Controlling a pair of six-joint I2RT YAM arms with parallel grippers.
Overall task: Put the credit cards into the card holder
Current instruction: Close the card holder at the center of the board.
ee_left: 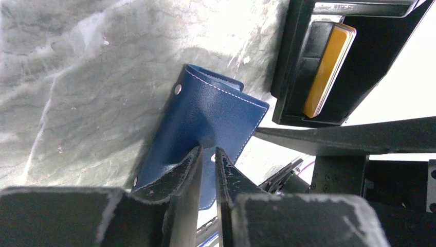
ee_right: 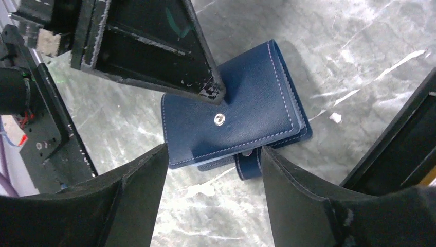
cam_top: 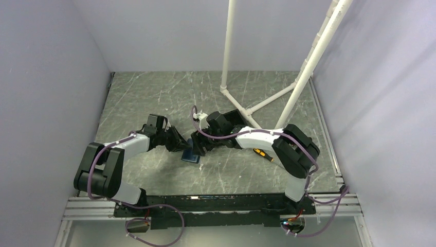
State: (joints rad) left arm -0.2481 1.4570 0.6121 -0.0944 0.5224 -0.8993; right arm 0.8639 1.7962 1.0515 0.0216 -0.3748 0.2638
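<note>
Currently the card holder (ee_right: 241, 113) is pressed down by the left gripper (ee_left: 207, 154), whose jaws are set narrow. The right gripper (ee_right: 215, 154) is held wide just above it.

Holder (ee_right: 241, 110): dark-blue grained, leather-like skin, matt; pale stitching and a shiny metal snap (ee_right: 219, 119) are noted. Table (cam_top: 154, 92): grey, marbled, smooth. Card (ee_left: 329, 64): orange plastic, glossy. Left fingers (ee_left: 180, 180): black, matt, found scuffed.

Left pincer (ee_left: 207, 152) narrow (right pincer (ee_right: 213, 152) wide)
</note>
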